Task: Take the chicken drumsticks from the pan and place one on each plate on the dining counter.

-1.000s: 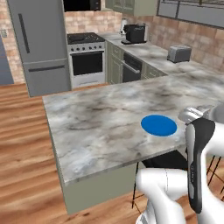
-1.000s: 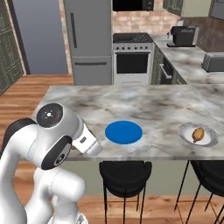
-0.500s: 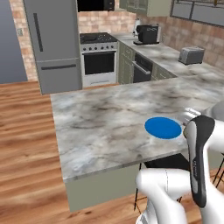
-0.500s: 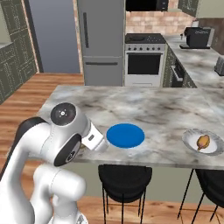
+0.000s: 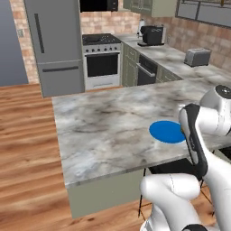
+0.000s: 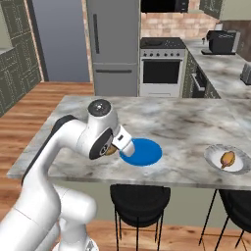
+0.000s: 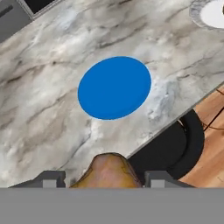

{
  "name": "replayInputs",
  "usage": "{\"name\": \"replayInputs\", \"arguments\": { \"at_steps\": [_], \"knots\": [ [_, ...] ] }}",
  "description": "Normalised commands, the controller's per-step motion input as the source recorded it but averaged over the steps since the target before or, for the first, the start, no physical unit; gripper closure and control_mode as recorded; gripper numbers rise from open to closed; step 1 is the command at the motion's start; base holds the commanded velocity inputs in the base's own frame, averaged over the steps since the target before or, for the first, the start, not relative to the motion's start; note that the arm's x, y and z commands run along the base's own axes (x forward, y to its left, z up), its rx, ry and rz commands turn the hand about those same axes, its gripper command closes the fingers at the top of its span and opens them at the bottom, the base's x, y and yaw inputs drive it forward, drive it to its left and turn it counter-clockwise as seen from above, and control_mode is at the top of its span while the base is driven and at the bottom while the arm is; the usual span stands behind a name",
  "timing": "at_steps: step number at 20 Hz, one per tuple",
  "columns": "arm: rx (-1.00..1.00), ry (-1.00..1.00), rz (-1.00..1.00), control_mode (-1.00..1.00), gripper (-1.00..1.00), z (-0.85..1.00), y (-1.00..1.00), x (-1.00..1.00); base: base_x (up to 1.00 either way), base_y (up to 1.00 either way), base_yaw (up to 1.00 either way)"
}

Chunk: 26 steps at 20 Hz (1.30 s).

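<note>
One drumstick (image 6: 228, 158) already lies on the white plate (image 6: 213, 160) at the counter's (image 6: 181, 122) right end. The second drumstick (image 7: 107, 171) sits between the gripper's (image 7: 105, 178) closed jaws, held near the counter's front edge, just short of the blue plate (image 7: 114, 87). The step in hand is judged to be delivery to the bare blue plate. The next move calls for carrying the gripper forward over the plate centre, lowering, then releasing.

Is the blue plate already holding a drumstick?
No, the blue plate lies bare on the dining counter; one drumstick sits between the gripper fingers.
</note>
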Motion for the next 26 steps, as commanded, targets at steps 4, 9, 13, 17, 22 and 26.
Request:
{"name": "replayInputs", "arguments": {
  "at_steps": [4,9,13,17,22,26],
  "knots": [
    [0.00,0.12,0.02,-1.00,1.00,-0.56,-0.36,0.70,0.00,0.00,0.00],
    [0.00,0.10,0.03,-1.00,1.00,-0.62,-0.33,0.64,0.00,0.00,0.00],
    [0.00,0.06,0.04,-1.00,1.00,-0.61,-0.26,0.68,0.00,0.00,0.00],
    [0.00,0.07,0.05,-1.00,1.00,-0.64,-0.09,0.73,0.00,0.00,0.00],
    [-0.01,0.05,0.07,-1.00,1.00,-0.59,0.00,0.67,0.00,0.00,0.00],
    [0.00,0.04,0.08,-1.00,1.00,-0.56,0.00,0.66,0.00,0.00,0.00]
  ]
}}
